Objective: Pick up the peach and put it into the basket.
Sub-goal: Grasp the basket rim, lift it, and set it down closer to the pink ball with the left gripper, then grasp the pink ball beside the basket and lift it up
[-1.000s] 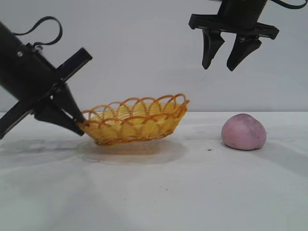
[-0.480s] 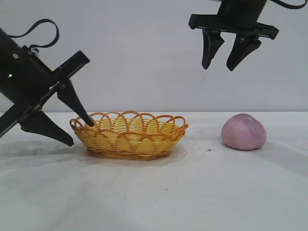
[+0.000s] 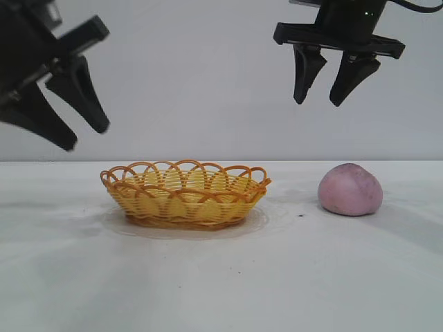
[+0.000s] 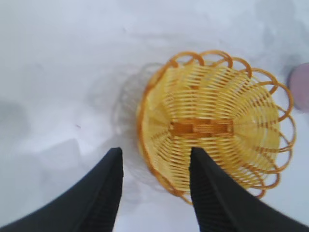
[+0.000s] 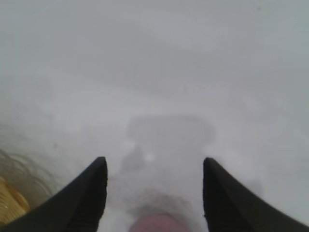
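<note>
The pink-mauve peach [image 3: 350,189] sits on the white table at the right. A sliver of it shows in the right wrist view [image 5: 157,223] and at the left wrist view's edge [image 4: 301,86]. The yellow-orange wicker basket [image 3: 185,194] rests flat on the table left of centre, empty; it also shows in the left wrist view [image 4: 212,130]. My right gripper [image 3: 318,102] hangs open and empty high above the table, up and a little left of the peach. My left gripper [image 3: 86,138] is open and empty, raised above and left of the basket.
The white table [image 3: 221,277] runs across the whole front. A plain grey wall stands behind. The basket's edge shows in a corner of the right wrist view [image 5: 9,203].
My left gripper let go of the basket's left rim and rose up and away. The basket, tilted a second ago, now lies flat. The right gripper and the peach stayed put.
</note>
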